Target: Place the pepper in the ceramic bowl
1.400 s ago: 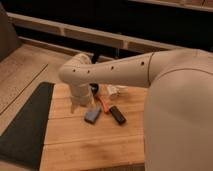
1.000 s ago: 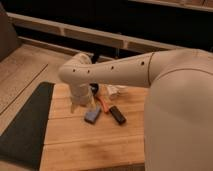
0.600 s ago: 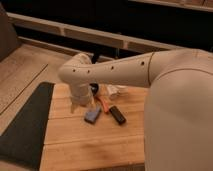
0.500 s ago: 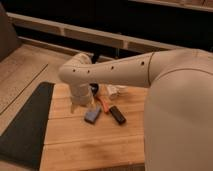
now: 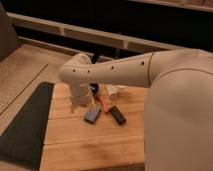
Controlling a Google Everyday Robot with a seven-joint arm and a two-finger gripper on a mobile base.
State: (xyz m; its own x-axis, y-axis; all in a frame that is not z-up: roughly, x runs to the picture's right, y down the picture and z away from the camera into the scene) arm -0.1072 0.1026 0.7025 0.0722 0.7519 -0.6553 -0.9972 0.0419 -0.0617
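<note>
Single camera view, looking past the robot's own white arm (image 5: 125, 72) onto a wooden table (image 5: 90, 147). The arm crosses the picture from the right and bends down at its left end, so that its last link hides a small part of the work area. The gripper (image 5: 82, 103) sits at the lower end of that link, well above the table's left part and just left of the small objects. How far it is open cannot be told, and nothing shows in its hold.

The pepper (image 5: 103, 104) lies flat on the wood, outside the ceramic bowl (image 5: 94, 90) and just on the bowl's near side. Only a dark sliver of the bowl shows behind the arm. The pepper's long axis runs diagonally, its far end towards the bowl and the gripper, its near end towards the lower right. Which end is the stem cannot be told.

A blue-grey block (image 5: 92, 116) lies just beside the pepper on the left, and a black bar (image 5: 118, 115) on the right, roughly parallel to it. A pale object (image 5: 114, 91) stands behind them.

Judgement: the placing is not yet done. The slender pepper is flanked closely on both sides, so a grasp probably suits best across its thin width, from above, with a short carry to the bowl.
</note>
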